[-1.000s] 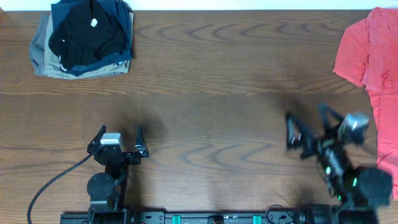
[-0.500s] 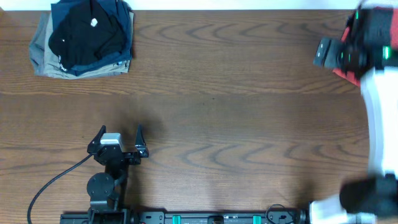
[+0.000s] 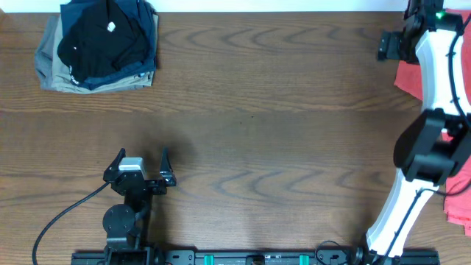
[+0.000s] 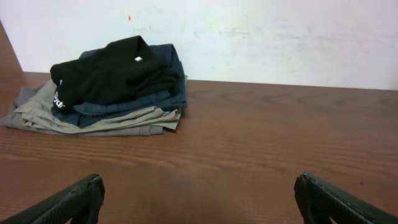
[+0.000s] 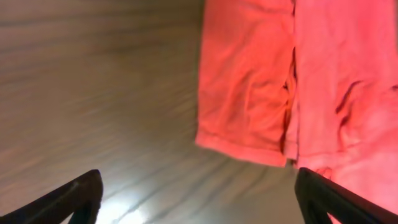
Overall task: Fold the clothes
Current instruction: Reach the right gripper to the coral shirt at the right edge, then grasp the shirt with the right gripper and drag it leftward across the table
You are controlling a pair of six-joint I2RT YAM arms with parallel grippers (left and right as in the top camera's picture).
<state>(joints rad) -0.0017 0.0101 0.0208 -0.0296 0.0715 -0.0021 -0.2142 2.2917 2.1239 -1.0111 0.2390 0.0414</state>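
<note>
Folded garments lie stacked at the far left corner of the table. T-shirt lies along the right edge, well apart.

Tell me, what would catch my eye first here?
The coral-red T-shirt at the right edge of the table stands out, with the white right arm stretched over it and its tool open above the cloth's edge. At the far left corner sits a stack of folded garments, black on navy on khaki.

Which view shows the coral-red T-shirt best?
Right wrist: the coral-red T-shirt fills half its frame, sleeve hem clear. Overhead shows only edge scraps beside the right arm; left wrist shows none.
</note>
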